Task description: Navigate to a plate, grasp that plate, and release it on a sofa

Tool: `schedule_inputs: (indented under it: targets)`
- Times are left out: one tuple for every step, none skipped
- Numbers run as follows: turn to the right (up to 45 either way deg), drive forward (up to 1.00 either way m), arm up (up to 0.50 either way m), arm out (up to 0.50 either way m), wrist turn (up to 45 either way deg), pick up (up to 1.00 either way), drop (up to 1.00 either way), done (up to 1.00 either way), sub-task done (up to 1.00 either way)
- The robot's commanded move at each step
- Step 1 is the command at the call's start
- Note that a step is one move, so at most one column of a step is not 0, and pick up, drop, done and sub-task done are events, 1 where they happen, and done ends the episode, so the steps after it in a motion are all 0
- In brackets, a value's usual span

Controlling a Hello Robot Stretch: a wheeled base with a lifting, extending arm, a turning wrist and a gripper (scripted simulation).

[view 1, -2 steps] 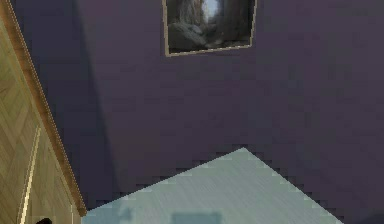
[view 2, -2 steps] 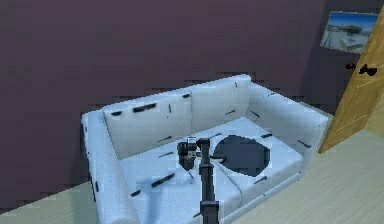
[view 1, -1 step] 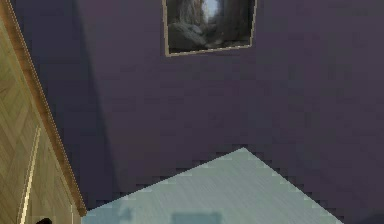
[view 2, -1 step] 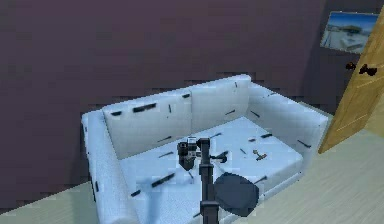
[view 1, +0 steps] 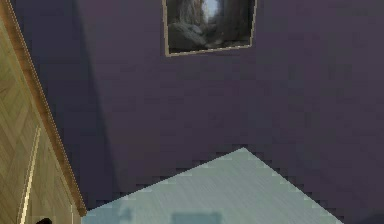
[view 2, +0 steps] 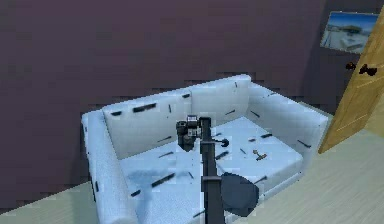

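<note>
One sofa (view 2: 150,120), one claw (view 2: 187,136) near its seat, load unclear; two wall pictures (view 2: 352,32), one wooden door (view 2: 360,95).

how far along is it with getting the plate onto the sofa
Done: the robot stands beside the sofa. In hand: its arm stretches toward the seat, the gripper seen against the cushions; I cannot tell whether it holds anything. Left: probably the release onto the seat.

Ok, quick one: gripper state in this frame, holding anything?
Gripper: state cannot be told. The white sofa lies behind its far end, so I cannot tell whether it holds anything.
</note>
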Motion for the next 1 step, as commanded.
schedule_inputs:
  targets:
    - [0.0, 0.0, 0.0, -0.08, 0.0, 0.0, 0.0, 0.0, 0.0]
